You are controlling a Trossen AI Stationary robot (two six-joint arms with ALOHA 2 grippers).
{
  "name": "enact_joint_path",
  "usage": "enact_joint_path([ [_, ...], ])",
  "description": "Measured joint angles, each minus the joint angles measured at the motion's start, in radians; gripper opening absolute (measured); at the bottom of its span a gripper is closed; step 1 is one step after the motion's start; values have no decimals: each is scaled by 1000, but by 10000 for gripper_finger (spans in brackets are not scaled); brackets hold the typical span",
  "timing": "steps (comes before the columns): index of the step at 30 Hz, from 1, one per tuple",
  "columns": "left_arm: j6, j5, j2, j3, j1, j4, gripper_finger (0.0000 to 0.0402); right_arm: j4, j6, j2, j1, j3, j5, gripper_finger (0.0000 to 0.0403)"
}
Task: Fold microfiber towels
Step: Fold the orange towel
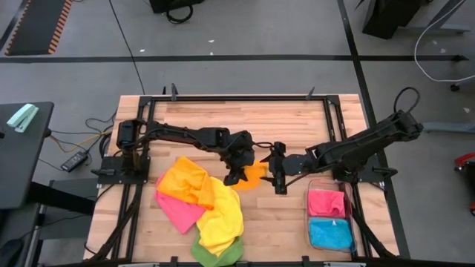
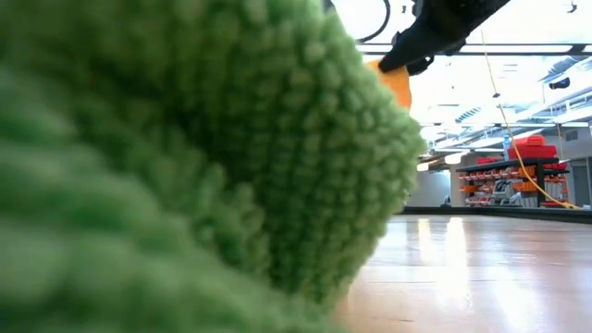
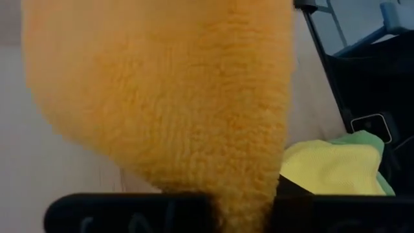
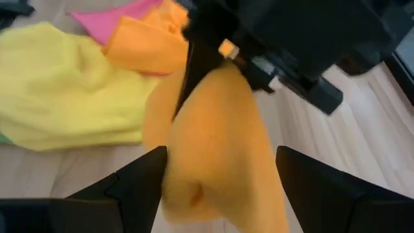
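Observation:
An orange microfiber towel (image 1: pixel 254 176) hangs at the table's middle from my left gripper (image 1: pixel 237 175), which is shut on it. It fills the left wrist view (image 3: pixel 162 97). My right gripper (image 4: pixel 221 155) is open just to its right, one finger on each side of the hanging towel (image 4: pixel 213 142). A loose pile lies at the front left: another orange towel (image 1: pixel 185 182), a pink one (image 1: pixel 178 209), a yellow one (image 1: pixel 223 216) and a green one (image 1: pixel 215 254). The green towel (image 2: pixel 185 166) blocks most of the low view. My left gripper pinches the orange towel's upper end (image 4: pixel 217 72) between its two fingers (image 4: pixel 194 61), which slant down from the table's left. The towel hangs slack below them as a bunched fold. Whether its lower end rests on the table cannot be seen.
A clear plastic bin (image 1: pixel 307 222) stands at the front right and holds a folded pink towel (image 1: pixel 326 202) and a blue one (image 1: pixel 330 233). Black frame rails (image 1: pixel 338 126) run along the table's sides. Bare wood (image 1: pixel 274 222) lies between pile and bin.

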Motion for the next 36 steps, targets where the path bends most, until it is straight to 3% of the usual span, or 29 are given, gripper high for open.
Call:
enact_joint_path([
  [9,23,-1,0,0,1,16,34,52,22,53,-26,1,-95,298],
  [15,58,-2,0,0,1,59,20,43,22,90,-34,0,-95,298],
  [20,64,-30,0,0,6,65,34,32,36,78,-34,1,-95,281],
  [24,78,-35,0,0,6,71,28,-16,56,91,-43,1,-85,229],
  [29,80,-50,0,0,10,77,23,-30,27,89,-54,0,-72,126],
  [33,80,-50,0,0,15,58,49,-37,21,87,-56,0,-84,38],
  [36,79,-50,0,0,10,25,79,-36,49,87,-56,0,-156,13],
])
